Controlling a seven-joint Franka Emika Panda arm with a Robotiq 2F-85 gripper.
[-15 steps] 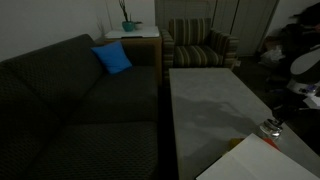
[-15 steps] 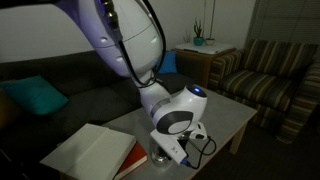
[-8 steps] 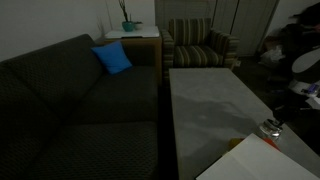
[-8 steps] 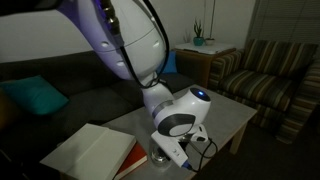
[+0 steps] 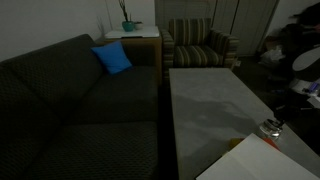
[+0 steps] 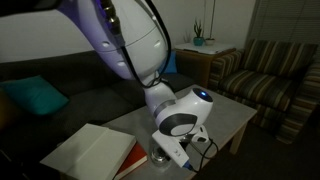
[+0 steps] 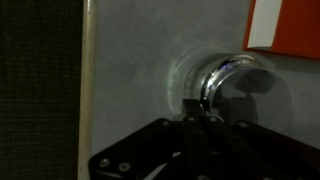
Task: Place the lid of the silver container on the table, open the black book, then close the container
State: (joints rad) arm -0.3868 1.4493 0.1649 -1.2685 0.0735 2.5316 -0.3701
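Your arm holds still; nothing else moves. The silver container (image 7: 232, 82) sits at the table's (image 5: 205, 100) near end, just beside the open black book (image 6: 90, 148), with the gripper (image 7: 197, 118) close over it. Jaws pressed shut. Lid seated or not: can't tell. Likely the closing step.

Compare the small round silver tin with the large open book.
The small round silver tin is shiny metal; the large open book shows pale pages. The tin is round and far smaller; the book is rectangular and lies spread flat. Both rest on the grey stone-like table.
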